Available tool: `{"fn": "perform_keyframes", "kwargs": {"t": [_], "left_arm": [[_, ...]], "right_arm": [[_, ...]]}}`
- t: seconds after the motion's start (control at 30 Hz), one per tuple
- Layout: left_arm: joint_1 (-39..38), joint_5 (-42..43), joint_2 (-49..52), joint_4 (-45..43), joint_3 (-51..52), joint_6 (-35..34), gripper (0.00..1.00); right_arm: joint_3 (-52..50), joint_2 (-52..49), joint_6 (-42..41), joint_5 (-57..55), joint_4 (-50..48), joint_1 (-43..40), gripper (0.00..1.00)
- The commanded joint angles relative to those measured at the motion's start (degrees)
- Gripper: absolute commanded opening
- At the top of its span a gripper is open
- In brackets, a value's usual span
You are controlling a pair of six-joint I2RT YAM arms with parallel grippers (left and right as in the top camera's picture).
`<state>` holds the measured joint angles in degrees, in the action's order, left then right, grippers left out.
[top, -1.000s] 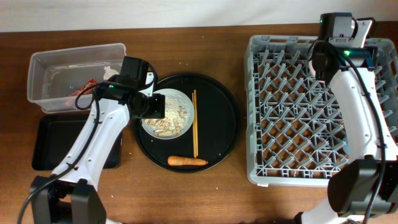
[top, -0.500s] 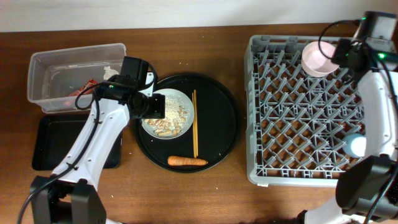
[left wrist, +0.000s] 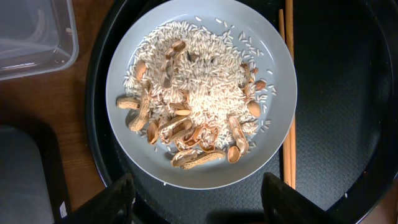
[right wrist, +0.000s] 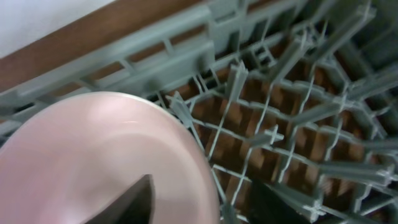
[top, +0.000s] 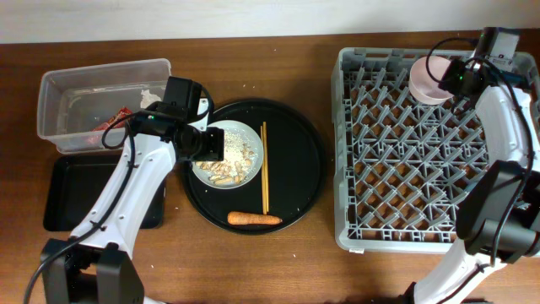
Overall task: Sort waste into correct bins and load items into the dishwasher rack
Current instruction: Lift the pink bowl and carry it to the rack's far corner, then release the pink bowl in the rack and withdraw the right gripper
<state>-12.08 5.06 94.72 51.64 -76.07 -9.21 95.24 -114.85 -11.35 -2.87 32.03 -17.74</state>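
Observation:
My left gripper [top: 202,142] [left wrist: 199,205] hangs open over the near edge of the pale round plate [top: 239,128] [left wrist: 273,143]. A heap of rice and peanut shells [top: 228,160] [left wrist: 193,93] lies on the plate. Two chopsticks [top: 263,169] [left wrist: 288,93] and a carrot [top: 253,219] lie beside it. The pinkish bowl [top: 426,80] [right wrist: 81,162] rests in the far part of the grey dishwasher rack [top: 405,169]. My right gripper [top: 460,78] [right wrist: 202,193] is open at the bowl's rim. One finger is over the pink side, the other outside.
A large round black tray [top: 295,169] carries the plate, chopsticks and carrot. The clear tub [top: 101,69] at far left holds a red wrapper [top: 108,124] and a white scrap [top: 152,97]. A flat black tray [top: 72,194] lies in front of it.
The right gripper opened and came down to the bowl, which already sat in the rack. That arm swung right, then back beside the bowl. The left arm has not moved.

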Motion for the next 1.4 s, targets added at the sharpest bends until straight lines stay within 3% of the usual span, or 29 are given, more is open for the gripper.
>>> {"fn": "perform_keyframes", "kwargs": {"t": [0.0, 0.1, 0.2, 0.33, 0.43, 0.5, 0.63, 1.3, 1.37], "left_arm": [[0.24, -0.37, -1.31, 0.09, -0.42, 0.52, 0.64], [0.24, -0.37, -1.31, 0.09, -0.42, 0.52, 0.64], [0.24, -0.35, -1.31, 0.11, -0.42, 0.52, 0.64], [0.24, -0.37, -1.31, 0.11, -0.42, 0.52, 0.64], [0.24, -0.37, -1.31, 0.09, -0.42, 0.52, 0.64], [0.24, -0.37, -1.31, 0.07, -0.42, 0.52, 0.64], [0.24, -0.33, -1.31, 0.13, -0.42, 0.52, 0.64], [0.24, 0.04, -1.31, 0.5, -0.42, 0.52, 0.64], [0.24, 0.04, -1.31, 0.5, -0.42, 0.52, 0.64]], "right_arm": [[0.13, -1.79, -1.66, 1.66, 0.74, -0.28, 0.22], [0.26, -0.11, -1.62, 1.38, 0.72, -0.55, 0.04], [0.37, 5.31, -1.11, 1.36, 0.66, -2.19, 0.04], [0.35, 13.9, 7.63, -4.59, 0.26, -4.11, 0.04], [0.35, 16.31, 13.09, -25.0, 1.38, -3.13, 0.04], [0.13, 15.28, 12.37, -48.33, 2.38, -0.87, 0.04], [-1.14, 13.14, 12.15, -62.34, 0.13, 2.4, 0.04], [-7.54, -0.39, 13.05, -56.24, -0.83, 7.34, 0.04], [-8.76, -0.79, 12.81, -56.22, -0.85, 8.92, 0.08]]}}
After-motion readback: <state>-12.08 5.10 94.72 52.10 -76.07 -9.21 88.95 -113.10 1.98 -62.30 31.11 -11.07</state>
